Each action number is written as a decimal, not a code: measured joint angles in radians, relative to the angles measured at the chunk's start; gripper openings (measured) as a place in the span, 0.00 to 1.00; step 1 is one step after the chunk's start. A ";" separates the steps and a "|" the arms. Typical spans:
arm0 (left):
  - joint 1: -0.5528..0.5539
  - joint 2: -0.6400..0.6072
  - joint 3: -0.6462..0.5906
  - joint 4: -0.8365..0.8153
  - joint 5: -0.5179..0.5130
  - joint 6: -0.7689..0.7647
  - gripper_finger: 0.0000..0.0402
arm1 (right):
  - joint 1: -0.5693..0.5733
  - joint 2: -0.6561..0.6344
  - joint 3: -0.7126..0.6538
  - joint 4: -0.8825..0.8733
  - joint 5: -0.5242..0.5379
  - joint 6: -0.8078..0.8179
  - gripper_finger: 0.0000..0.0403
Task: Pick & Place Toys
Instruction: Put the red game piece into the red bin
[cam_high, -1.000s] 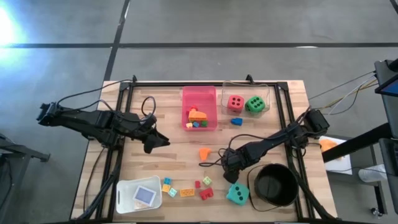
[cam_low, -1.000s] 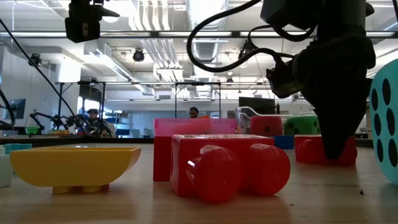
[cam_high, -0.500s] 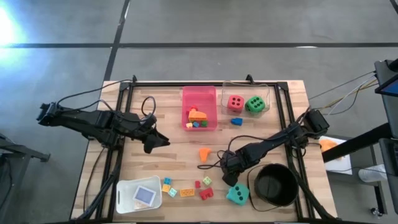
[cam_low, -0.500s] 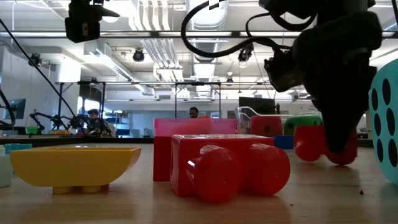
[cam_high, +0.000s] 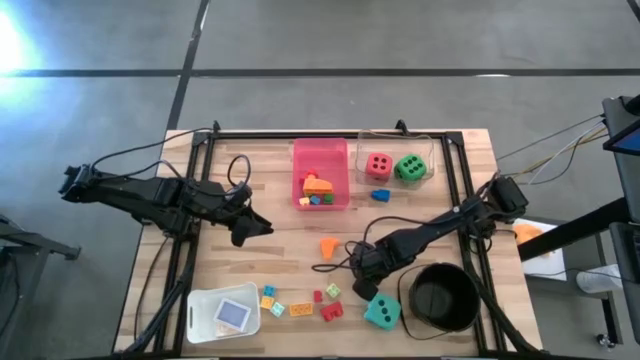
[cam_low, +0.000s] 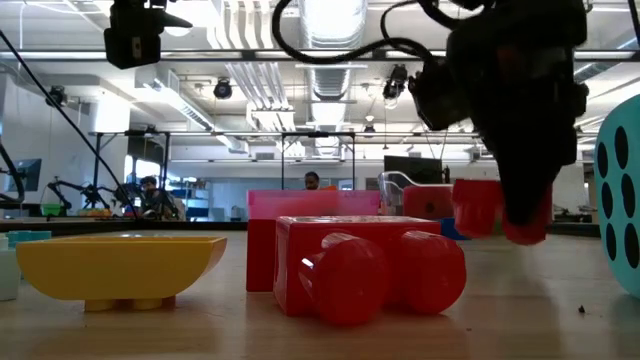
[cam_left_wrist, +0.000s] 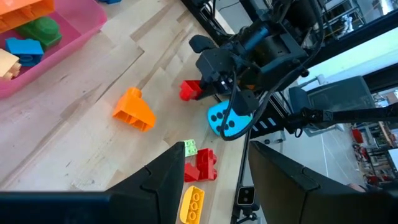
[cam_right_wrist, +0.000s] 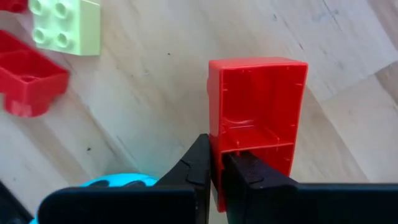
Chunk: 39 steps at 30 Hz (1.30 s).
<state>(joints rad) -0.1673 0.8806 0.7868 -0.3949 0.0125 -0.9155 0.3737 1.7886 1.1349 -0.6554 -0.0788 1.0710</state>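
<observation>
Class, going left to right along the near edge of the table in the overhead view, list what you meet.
White tray holding a card → yellow brick → red brick → teal die → black bucket.

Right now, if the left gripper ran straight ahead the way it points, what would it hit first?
Probably the orange brick. The left gripper points across the table toward the right gripper, shut on a red brick, with the orange brick nearer in that line. Depth is unclear; it might pass above it.
</observation>
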 joint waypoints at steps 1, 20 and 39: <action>0.000 0.000 0.000 0.000 0.000 0.000 0.45 | 0.000 -0.002 0.012 -0.011 0.001 0.001 0.03; 0.000 0.000 -0.001 0.001 0.004 -0.012 0.45 | -0.233 -0.048 0.420 -0.365 0.240 -0.209 0.03; 0.000 0.000 -0.007 -0.025 -0.004 -0.069 0.45 | -0.584 0.022 0.475 -0.221 0.175 -0.388 0.03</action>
<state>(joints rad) -0.1669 0.8803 0.7796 -0.4202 0.0082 -0.9843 -0.2108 1.8110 1.6096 -0.8762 0.0960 0.6828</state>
